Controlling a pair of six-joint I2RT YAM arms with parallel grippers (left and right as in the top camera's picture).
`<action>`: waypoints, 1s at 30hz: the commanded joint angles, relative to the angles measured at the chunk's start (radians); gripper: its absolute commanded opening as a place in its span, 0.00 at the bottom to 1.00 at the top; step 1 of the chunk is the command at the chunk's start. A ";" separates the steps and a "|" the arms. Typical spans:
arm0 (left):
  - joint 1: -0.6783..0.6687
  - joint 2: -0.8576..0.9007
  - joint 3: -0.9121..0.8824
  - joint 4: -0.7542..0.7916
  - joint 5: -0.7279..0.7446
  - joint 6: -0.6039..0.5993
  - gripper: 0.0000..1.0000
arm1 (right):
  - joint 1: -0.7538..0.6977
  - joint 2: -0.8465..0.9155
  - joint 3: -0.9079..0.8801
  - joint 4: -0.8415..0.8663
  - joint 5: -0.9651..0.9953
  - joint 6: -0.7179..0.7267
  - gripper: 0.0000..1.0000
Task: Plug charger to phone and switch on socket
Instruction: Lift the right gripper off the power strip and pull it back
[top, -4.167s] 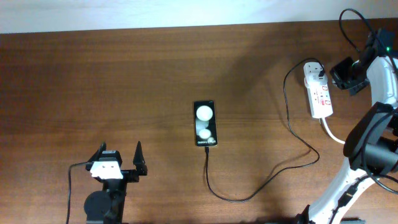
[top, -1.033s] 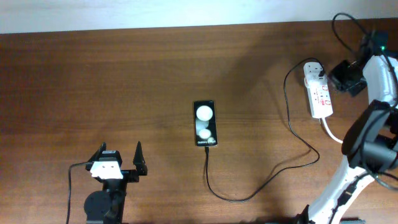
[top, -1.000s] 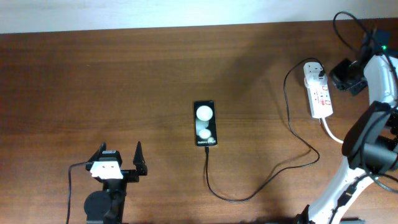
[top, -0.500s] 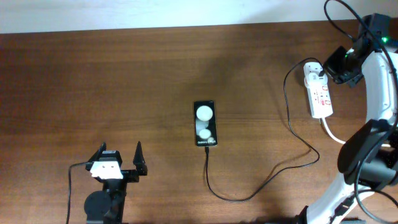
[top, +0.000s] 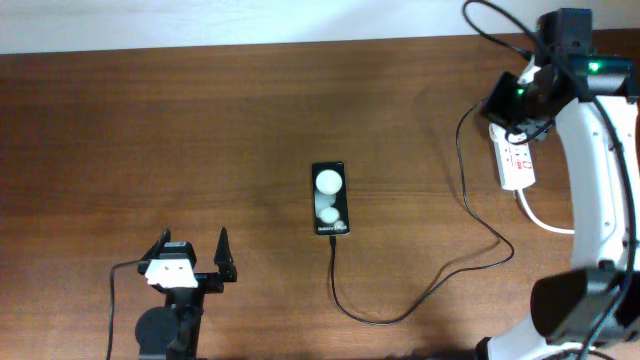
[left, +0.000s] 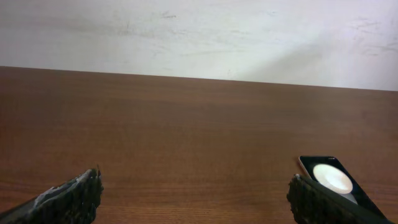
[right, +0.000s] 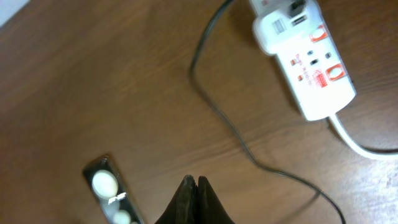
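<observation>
- While my right arm is reaching into the upper right of the overhead frame, my right gripper is keeping its two fingers pressed together at the bottom edge of the right wrist view, and it is gripping nothing.
- The socket is lying at the right side of the overhead frame, and its upper end is hiding under the black head of my right arm. In the right wrist view it is sitting in the upper right, well apart from my fingertips. I cannot tell how its switches are standing.
- A thick white cord is leaving the lower end of the socket toward the right.
- The charger is running as a thin black line from the upper end of the socket, going down its left side, looping through the lower middle and rising to the phone, where its tip is touching the lower end.
- The phone is lying flat in the middle of the brown table, and its screen is reflecting two round lights.
- My left gripper is resting in the lower left with its fingers spread wide and nothing between them.
</observation>
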 joint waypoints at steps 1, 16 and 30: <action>0.006 -0.002 -0.010 0.003 0.005 -0.010 0.99 | 0.068 -0.106 0.003 -0.050 -0.005 -0.007 0.04; 0.006 -0.002 -0.010 0.003 0.004 -0.010 0.99 | 0.093 -0.198 0.002 -0.372 0.056 -0.007 0.99; 0.006 -0.002 -0.010 0.003 0.004 -0.010 0.99 | 0.091 -0.197 0.002 -0.436 0.111 -0.059 0.99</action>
